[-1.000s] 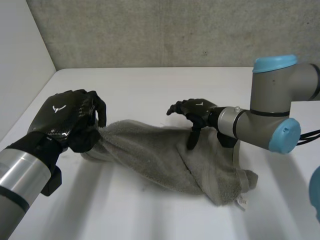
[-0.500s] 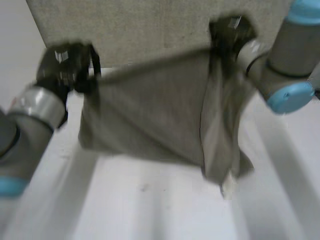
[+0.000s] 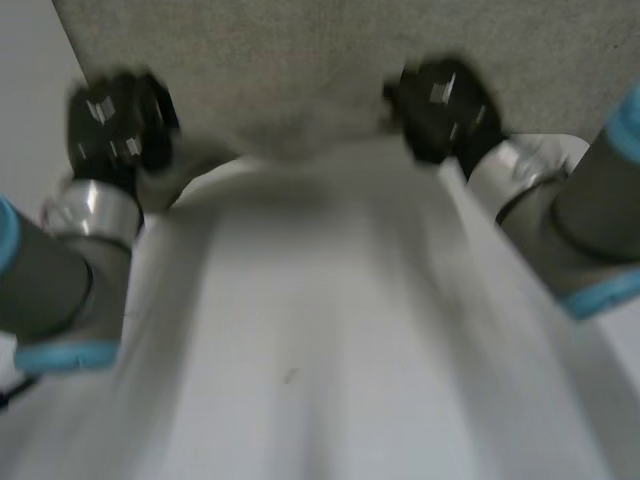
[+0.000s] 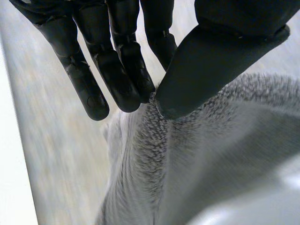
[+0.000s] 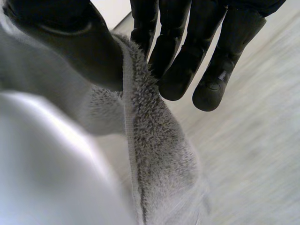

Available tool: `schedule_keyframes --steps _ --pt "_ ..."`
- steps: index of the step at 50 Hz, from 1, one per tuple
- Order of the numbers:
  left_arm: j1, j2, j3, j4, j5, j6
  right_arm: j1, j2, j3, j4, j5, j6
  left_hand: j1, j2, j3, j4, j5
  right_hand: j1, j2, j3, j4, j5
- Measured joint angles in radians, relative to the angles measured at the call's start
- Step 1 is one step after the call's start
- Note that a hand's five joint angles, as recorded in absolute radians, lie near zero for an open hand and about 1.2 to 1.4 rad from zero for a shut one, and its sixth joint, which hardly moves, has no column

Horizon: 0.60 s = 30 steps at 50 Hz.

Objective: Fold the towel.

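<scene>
We see the left hand (image 3: pixel 112 125) and right hand (image 3: pixel 445 100) at the far side of the table (image 3: pixel 300 420), each pinching the towel (image 4: pixel 197 154) between thumb and fingers, cloth spanning between them.

No word, number or brand can be read anywhere. The nearest thing to a sign is in the head view, on the backs of the two black hands. There are small whitish patches on the left hand (image 3: pixel 112 118) and one on the right hand (image 3: pixel 440 95) (too smeared to tell whether they are letters or an emblem). The towel (image 4: pixel 201 154), close up in both wrist views, shows plain grey pile.
</scene>
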Motion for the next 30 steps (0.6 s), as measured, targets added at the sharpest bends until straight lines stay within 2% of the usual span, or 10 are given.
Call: schedule_keyframes --steps 6,10,14,21,24,25,27,30 --pt "0.003 -0.066 -0.179 -0.025 0.034 0.005 0.02 0.135 0.118 0.057 0.002 -0.057 0.0 0.0 0.0 0.0 0.0 0.0 0.0 0.0 0.0 0.001" --pt "0.004 -0.089 -0.242 -0.103 0.04 0.021 0.02 0.224 0.16 0.107 0.014 -0.06 0.0 0.0 0.0 0.0 0.0 0.0 0.0 0.0 0.0 0.001" --pt "0.003 -0.073 -0.27 -0.182 0.04 0.04 0.013 0.236 0.189 0.139 0.018 -0.055 0.0 0.0 0.0 0.0 0.0 0.0 0.0 0.0 0.0 0.001" --pt "0.003 0.019 -0.304 -0.247 0.04 0.054 0.006 0.151 0.262 0.147 0.011 -0.031 0.0 0.0 0.0 0.0 0.0 -0.007 -0.006 -0.005 -0.008 -0.007" --pt "0.002 0.066 -0.315 -0.25 0.04 0.053 0.006 0.104 0.3 0.141 0.007 0.004 0.0 0.0 0.0 0.0 0.0 -0.158 -0.149 -0.146 -0.159 -0.158" --pt "0.001 0.086 -0.318 -0.249 0.04 0.052 0.005 0.086 0.315 0.139 0.006 0.023 0.0 0.0 0.0 0.0 0.0 -0.307 -0.304 -0.283 -0.294 -0.313" --pt "0.0 0.122 -0.323 -0.247 0.041 0.051 -0.002 0.056 0.342 0.131 0.004 0.067 0.0 0.0 0.0 0.0 0.0 -0.488 -0.473 -0.464 -0.471 -0.494" --pt "-0.002 0.158 -0.323 -0.245 0.04 0.049 -0.025 0.027 0.375 0.112 0.004 0.126 0.0 0.0 0.0 0.0 0.0 -0.648 -0.629 -0.634 -0.643 -0.675"
